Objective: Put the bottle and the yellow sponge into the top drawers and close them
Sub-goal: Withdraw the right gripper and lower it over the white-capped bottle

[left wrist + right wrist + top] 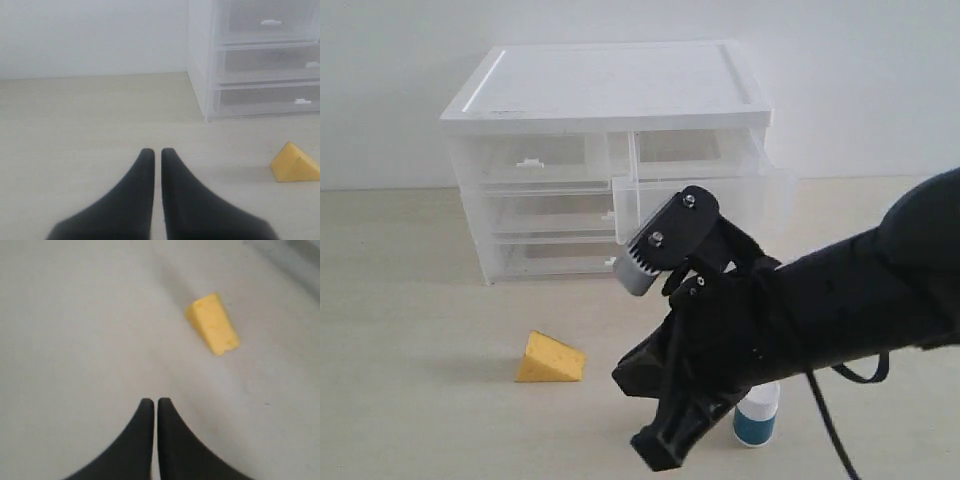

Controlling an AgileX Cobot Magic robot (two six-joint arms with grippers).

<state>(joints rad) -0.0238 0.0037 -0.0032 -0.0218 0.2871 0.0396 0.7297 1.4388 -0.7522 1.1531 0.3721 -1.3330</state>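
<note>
the right arm [820, 300] fills the lower right of the exterior view, a dark and partly blurred mass that cuts off at the frame edge and hides much of what lies behind it. the bottle [757, 416] stands upright on the table [420, 300] just under this arm, only its teal lower body and part of its white cap showing; neither wrist view catches it. the yellow sponge [550, 359] lies on the bare table in front of the cabinet [610, 90], well apart from the bottle and touching nothing else; it also shows near the edge of the left wrist view [295, 164] and, slightly soft, in the right wrist view [212, 322]. the top right drawer [705, 195] is pulled out, its lower front covered by the arm, and its translucent walls make any contents impossible to make out. the top left drawer [535, 160] sits flush in the cabinet. the full-width drawers [545, 215] beneath are shut, their right halves hidden by the arm. the right gripper [151, 401] has its two fingers pressed together with nothing between them, above the table and near the sponge without touching it. the left gripper [156, 150] is likewise closed and empty, over open table beside the cabinet; it lies outside the exterior view.
</note>
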